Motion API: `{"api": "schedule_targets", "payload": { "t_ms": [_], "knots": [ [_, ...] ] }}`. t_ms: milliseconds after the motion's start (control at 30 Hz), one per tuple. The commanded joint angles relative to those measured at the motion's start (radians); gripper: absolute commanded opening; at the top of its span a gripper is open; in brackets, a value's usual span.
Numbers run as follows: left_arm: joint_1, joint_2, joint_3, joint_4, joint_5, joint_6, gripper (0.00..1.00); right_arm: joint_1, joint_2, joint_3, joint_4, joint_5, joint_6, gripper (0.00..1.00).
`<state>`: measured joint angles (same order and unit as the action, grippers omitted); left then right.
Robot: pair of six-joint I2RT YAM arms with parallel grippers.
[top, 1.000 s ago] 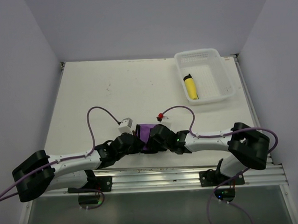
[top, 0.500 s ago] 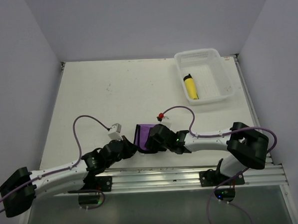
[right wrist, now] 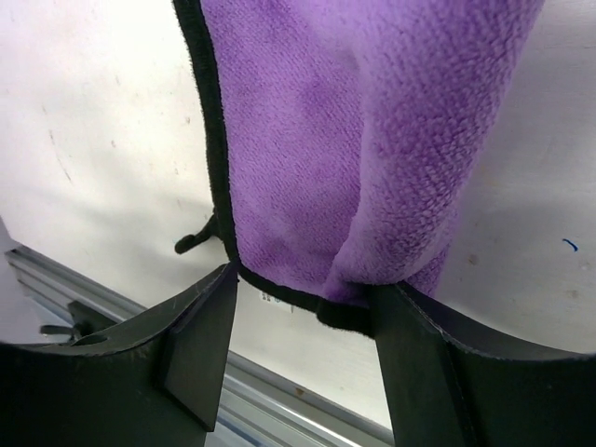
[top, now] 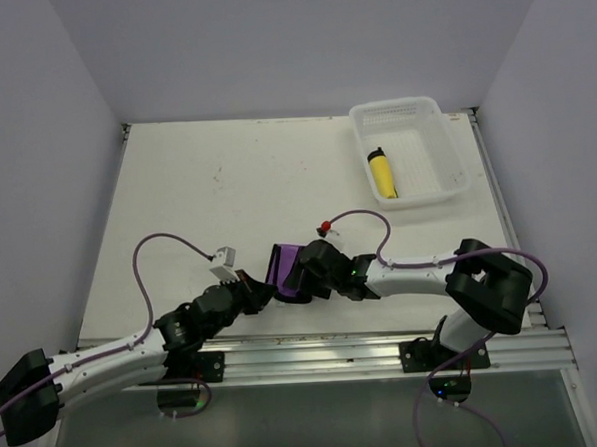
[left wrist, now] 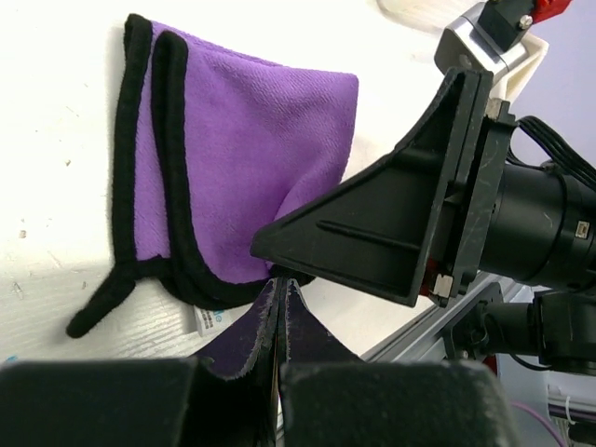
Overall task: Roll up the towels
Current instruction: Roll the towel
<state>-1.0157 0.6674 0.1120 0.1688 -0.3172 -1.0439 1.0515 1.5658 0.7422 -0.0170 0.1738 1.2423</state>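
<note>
Purple soft towel with black edging [left wrist: 251,130] is lying folded on the white tabletop [top: 196,179]. It is well apart from the white perforated plastic basket [top: 359,130], off to the basket's near left. The right gripper [right wrist: 307,345] is hovering over the towel with its fingers spread. The black-edged hem is sitting between them, and one finger is touching the bunched fold. The left gripper [left wrist: 279,307] is pointing at the towel from the side farther from the basket. Its fingers are pressing together, tips right at the hem; whether they are pinching any cloth cannot be told. Inside the basket, a bright yellow rolled towel with a black end [top: 382,174] is lying lengthwise in the left half.
</note>
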Motion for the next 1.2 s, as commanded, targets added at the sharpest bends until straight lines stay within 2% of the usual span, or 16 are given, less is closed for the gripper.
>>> {"api": "schedule_targets", "payload": {
  "t_ms": [0, 333, 767, 1167],
  "knots": [
    [-0.001, 0.003, -0.026, 0.141, -0.008, 0.022, 0.0, -0.018, 0.049, -0.004, -0.031, -0.007, 0.06, 0.63],
    [-0.049, 0.115, -0.043, 0.277, -0.029, -0.004, 0.0, -0.036, 0.132, 0.071, -0.084, -0.066, 0.14, 0.67],
    [-0.098, 0.296, -0.015, 0.376, -0.148, -0.048, 0.0, -0.039, 0.108, 0.089, -0.118, -0.051, 0.203, 0.7],
    [-0.113, 0.396, -0.031, 0.595, -0.148, 0.053, 0.0, -0.044, 0.137, 0.094, -0.104, -0.106, 0.215, 0.72]
  ]
}}
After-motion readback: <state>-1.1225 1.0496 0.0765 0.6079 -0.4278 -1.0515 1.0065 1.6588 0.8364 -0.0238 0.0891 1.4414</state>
